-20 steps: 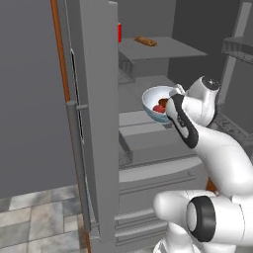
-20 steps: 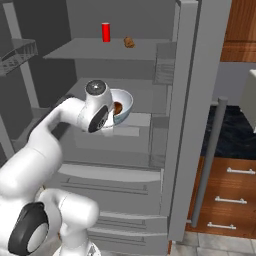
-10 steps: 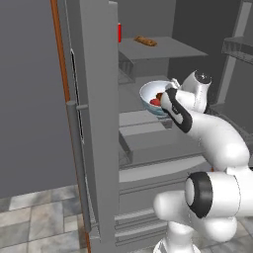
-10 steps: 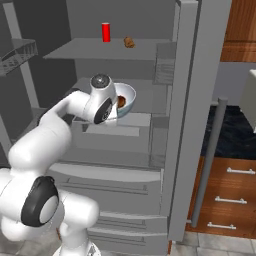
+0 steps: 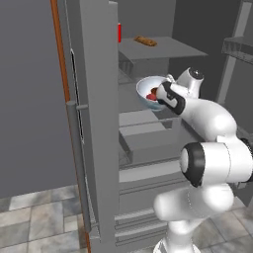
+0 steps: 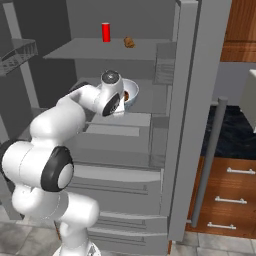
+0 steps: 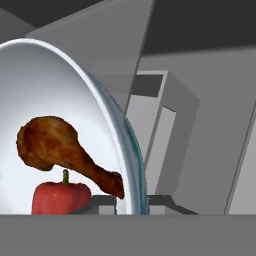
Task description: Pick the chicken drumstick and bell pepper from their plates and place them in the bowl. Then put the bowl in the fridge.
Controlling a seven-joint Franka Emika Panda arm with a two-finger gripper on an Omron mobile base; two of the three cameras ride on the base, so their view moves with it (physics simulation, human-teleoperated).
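The white bowl (image 5: 147, 92) (image 6: 132, 93) (image 7: 125, 135) with a pale blue outside hangs inside the open fridge (image 5: 94, 123) (image 6: 197, 100), above a middle shelf. In it lie the brown chicken drumstick (image 7: 55, 145) and the red bell pepper (image 7: 60, 197). My gripper (image 5: 161, 94) (image 6: 122, 104) (image 7: 129, 202) is shut on the bowl's near rim, one finger inside and one outside. The plates are out of view.
On the fridge's top shelf stand a slim red bottle (image 5: 119, 32) (image 6: 106, 32) and a tan bread-like item (image 5: 146, 41) (image 6: 129, 42). Open fridge doors flank the arm on both sides. Wooden drawers (image 6: 227, 200) stand at the right.
The arm has stretched forward and carried the bowl deeper into the fridge and a little higher. The grip on the rim is unchanged.
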